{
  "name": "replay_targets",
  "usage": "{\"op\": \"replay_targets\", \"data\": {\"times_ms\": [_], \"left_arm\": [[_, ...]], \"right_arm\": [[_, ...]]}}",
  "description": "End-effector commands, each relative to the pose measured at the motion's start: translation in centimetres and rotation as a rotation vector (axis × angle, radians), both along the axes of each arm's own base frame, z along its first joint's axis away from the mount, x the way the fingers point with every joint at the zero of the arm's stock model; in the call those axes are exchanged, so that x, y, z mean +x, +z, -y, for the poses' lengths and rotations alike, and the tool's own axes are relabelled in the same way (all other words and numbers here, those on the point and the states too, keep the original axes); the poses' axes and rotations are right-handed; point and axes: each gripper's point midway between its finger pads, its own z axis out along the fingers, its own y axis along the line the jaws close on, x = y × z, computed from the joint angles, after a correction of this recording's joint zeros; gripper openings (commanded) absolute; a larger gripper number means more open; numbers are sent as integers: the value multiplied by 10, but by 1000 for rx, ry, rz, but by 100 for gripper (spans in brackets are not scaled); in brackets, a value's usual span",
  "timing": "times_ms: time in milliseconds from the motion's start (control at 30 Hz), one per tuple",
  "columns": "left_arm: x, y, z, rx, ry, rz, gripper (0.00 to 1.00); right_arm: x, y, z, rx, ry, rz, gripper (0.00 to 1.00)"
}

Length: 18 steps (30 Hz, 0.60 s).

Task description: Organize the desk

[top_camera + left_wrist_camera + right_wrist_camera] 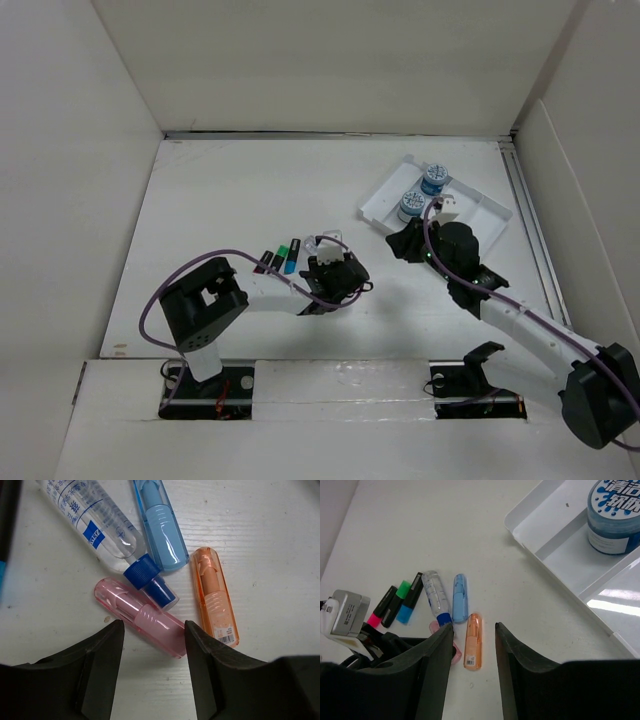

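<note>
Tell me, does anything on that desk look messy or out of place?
Yes. A clear bottle lies on its side on the desk, its blue cap overlapping a pink case. A blue case and an orange case lie loose at different angles beside it, outside the white tray.

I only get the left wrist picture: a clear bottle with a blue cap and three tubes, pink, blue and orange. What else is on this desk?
Observer: A white tray lies at the far right, away from your tubes.
Operator: Anything in it?
Observer: Two blue-lidded jars stand in it.
Operator: And close to my bottle?
Observer: Three black markers with pink, green and blue caps lie side by side next to it.
Operator: Where is the other arm?
Observer: The right gripper hangs beside the tray, jaws apart, holding nothing.
</note>
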Motion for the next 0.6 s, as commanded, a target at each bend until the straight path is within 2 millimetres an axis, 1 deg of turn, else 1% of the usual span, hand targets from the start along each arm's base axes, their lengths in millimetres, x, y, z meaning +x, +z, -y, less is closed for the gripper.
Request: {"op": "replay_targets", "data": {"times_ms": [0, 33, 67, 167, 233, 367, 400, 433, 500, 567], "left_arm": [[10, 9, 6, 18, 16, 41, 47], [10, 9, 6, 18, 16, 41, 47], [11, 8, 6, 25, 17, 41, 47], [12, 4, 10, 27, 5, 39, 47], [11, 2, 9, 39, 2, 37, 47], [10, -7, -3, 82, 4, 26, 42], [9, -9, -8, 101, 6, 25, 38], [10, -7, -10, 109, 7, 32, 36], [6, -12, -23, 143, 14, 31, 31], [2, -14, -31, 157, 12, 23, 28]], "right_arm": [[4, 8, -12, 26, 48, 37, 45], [4, 7, -12, 26, 48, 36, 45], [2, 9, -16, 25, 65, 33, 45], [3, 8, -15, 20, 46, 40, 45], [3, 7, -13, 16, 34, 37, 46], [3, 9, -10, 18, 23, 44, 46], [3, 8, -11, 20, 22, 41, 46], [3, 8, -11, 19, 24, 40, 46], [2, 7, -13, 19, 39, 33, 46], [3, 7, -13, 21, 34, 36, 46]]}}
